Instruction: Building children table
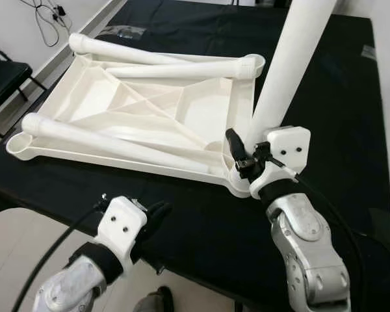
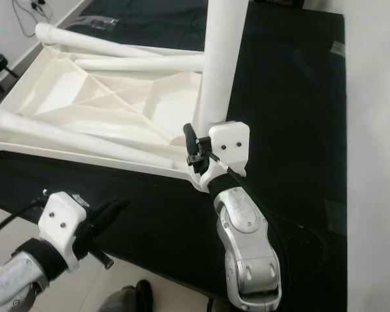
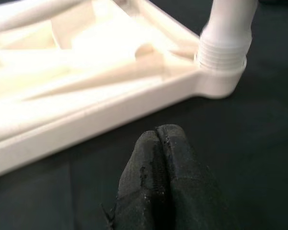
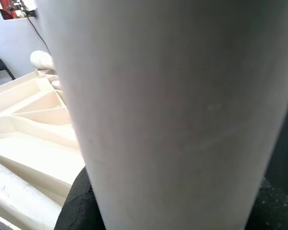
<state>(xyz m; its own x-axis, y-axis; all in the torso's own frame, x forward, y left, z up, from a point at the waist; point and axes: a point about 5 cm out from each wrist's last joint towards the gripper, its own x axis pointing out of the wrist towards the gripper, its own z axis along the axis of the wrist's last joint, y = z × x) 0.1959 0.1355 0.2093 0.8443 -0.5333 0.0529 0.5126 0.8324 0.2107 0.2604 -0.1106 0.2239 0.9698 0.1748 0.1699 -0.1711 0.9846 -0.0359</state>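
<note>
A white plastic tabletop (image 1: 149, 110) lies upside down on a black cloth, its ribbed underside up. Three loose white legs lie across it: two at the far edge (image 1: 149, 58) and one along the near edge (image 1: 110, 140). Another white leg (image 1: 289, 58) stands upright in the near right corner socket (image 3: 221, 79). My right gripper (image 1: 247, 153) is shut on this upright leg just above the socket; the same leg (image 4: 173, 115) shows close up in the right wrist view. My left gripper (image 1: 157, 214) hangs shut and empty over the cloth's near edge, short of the tabletop.
The black cloth (image 1: 325, 97) covers a low platform whose near edge runs past my left arm. A dark folding chair (image 1: 3, 81) stands at far left by the wall. Cables (image 1: 49, 19) hang on the wall behind.
</note>
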